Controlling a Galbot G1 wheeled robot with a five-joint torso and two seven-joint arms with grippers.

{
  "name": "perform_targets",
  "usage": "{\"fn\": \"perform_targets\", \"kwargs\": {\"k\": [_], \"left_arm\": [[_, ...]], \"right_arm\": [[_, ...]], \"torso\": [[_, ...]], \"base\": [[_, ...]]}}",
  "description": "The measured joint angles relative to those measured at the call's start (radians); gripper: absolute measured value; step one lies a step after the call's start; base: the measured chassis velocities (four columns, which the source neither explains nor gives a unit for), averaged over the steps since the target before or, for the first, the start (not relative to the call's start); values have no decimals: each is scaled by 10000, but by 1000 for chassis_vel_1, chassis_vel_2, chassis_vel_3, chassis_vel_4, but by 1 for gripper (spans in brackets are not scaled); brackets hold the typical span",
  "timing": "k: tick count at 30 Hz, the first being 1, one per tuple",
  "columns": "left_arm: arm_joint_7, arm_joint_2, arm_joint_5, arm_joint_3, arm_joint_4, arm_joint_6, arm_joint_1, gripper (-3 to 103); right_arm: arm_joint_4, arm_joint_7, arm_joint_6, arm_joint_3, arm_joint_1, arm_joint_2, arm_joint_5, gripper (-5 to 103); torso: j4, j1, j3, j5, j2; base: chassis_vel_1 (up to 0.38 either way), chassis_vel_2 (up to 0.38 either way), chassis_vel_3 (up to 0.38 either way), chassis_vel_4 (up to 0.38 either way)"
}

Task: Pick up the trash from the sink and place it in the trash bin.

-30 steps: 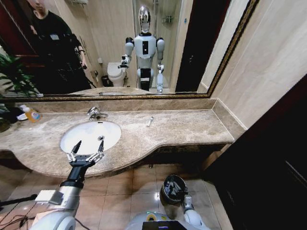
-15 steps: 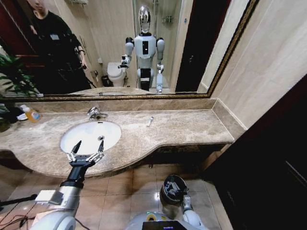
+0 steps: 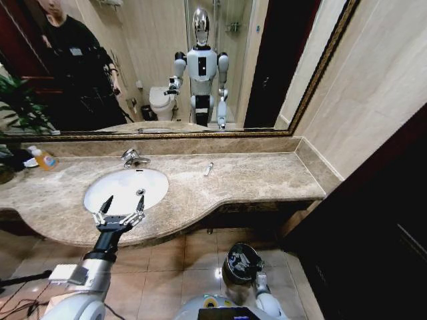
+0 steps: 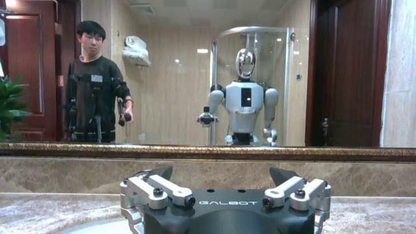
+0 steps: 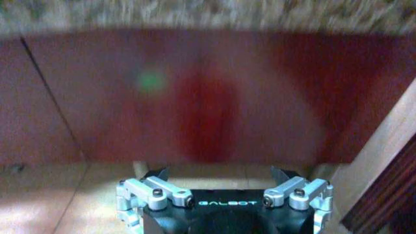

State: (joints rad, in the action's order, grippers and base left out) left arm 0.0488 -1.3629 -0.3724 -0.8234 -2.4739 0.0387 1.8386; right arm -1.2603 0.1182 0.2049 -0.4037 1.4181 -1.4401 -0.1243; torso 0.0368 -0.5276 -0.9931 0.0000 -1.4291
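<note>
The white oval sink [image 3: 120, 187] is set in the beige marble top, with a chrome tap [image 3: 131, 158] behind it. My left gripper [image 3: 125, 199] hovers open over the basin's near rim, nothing between its fingers; in the left wrist view this gripper [image 4: 221, 173] faces the mirror. One small white tube of trash [image 3: 209, 169] lies on the counter, right of the basin. On the floor below the counter stands the black trash bin [image 3: 241, 261]. My right gripper [image 3: 259, 279] hangs low beside the bin; the right wrist view shows it [image 5: 217, 173] open and empty.
An orange-labelled bottle [image 3: 45, 159] stands at the counter's far left by a plant [image 3: 17, 107]. A red-brown cabinet panel [image 5: 208, 97] under the marble top faces the right wrist. The mirror [image 3: 167, 60] reflects me and a standing person. A dark wall closes the right side.
</note>
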Motion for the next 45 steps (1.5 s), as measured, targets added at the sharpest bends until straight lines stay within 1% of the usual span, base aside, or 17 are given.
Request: {"fn": "perform_targets", "kwargs": {"k": [3,5,6,8,9,12,17,21,22,25,26,29,31,33,35,37,45], "left_arm": [[0,0,0,0,0,0,0,100],[0,0,0,0,0,0,0,100],[0,0,0,0,0,0,0,100],[0,0,0,0,0,0,0,100],[0,0,0,0,0,0,0,100],[0,-1,0,0,0,0,0,100],[0,0,0,0,0,0,0,100],[0,0,0,0,0,0,0,100],[0,0,0,0,0,0,0,100],[0,-1,0,0,0,0,0,100],[0,-1,0,0,0,0,0,100],[0,-1,0,0,0,0,0,100],[-1,0,0,0,0,0,0,100],[0,0,0,0,0,0,0,100],[0,0,0,0,0,0,0,100],[0,-1,0,0,0,0,0,100],[0,0,0,0,0,0,0,100]], "right_arm": [[-690,173,-94,-1,271,86,-39,100],[-2061,318,-296,-66,813,177,-23,100],[-2061,318,-296,-66,813,177,-23,100],[-3498,367,-627,-115,1353,216,-18,100],[-3498,367,-627,-115,1353,216,-18,100],[-5253,471,-1057,-72,1924,203,195,100],[-6615,576,-1489,131,2101,181,264,100],[-7655,749,-2166,444,1766,266,270,100],[-7655,749,-2166,444,1766,266,270,100],[-7941,752,-2966,708,1040,431,47,100],[-7941,752,-2966,708,1040,431,47,100],[-7842,737,-3606,1118,100,757,-520,100],[-7656,737,-3685,1268,-263,927,-621,100],[-7139,696,-3757,1629,-1221,1341,-783,100],[-7025,673,-3793,1703,-1437,1419,-859,100],[-6532,626,-3962,2045,-2426,1642,-1252,100],[-4850,639,-4206,2981,-4665,1487,-1906,100]], "torso": [[0,0,0,0,0],[0,0,0,0,0],[0,0,0,0,0],[0,0,0,0,0],[0,0,0,0,0],[-2,0,0,-1,0],[-1,0,0,-1,0],[-1,1,0,-1,0],[-1,1,0,-1,0],[-1,0,0,-1,0],[-1,0,0,-1,0],[1,0,0,-1,0],[0,0,-1,0,0],[1,0,-1,0,0],[0,0,-1,1,0],[0,-1,-1,0,0],[0,-1,-2,0,1]], "base": [[0,0,0,0],[0,0,0,0],[0,0,0,0],[0,0,0,0],[0,0,0,0],[0,0,0,0],[0,0,0,0],[0,0,0,0],[0,0,0,0],[0,0,0,0],[0,0,0,0],[0,0,0,0],[0,0,0,0],[0,0,0,0],[0,0,0,0],[0,0,0,0],[0,0,0,0]]}}
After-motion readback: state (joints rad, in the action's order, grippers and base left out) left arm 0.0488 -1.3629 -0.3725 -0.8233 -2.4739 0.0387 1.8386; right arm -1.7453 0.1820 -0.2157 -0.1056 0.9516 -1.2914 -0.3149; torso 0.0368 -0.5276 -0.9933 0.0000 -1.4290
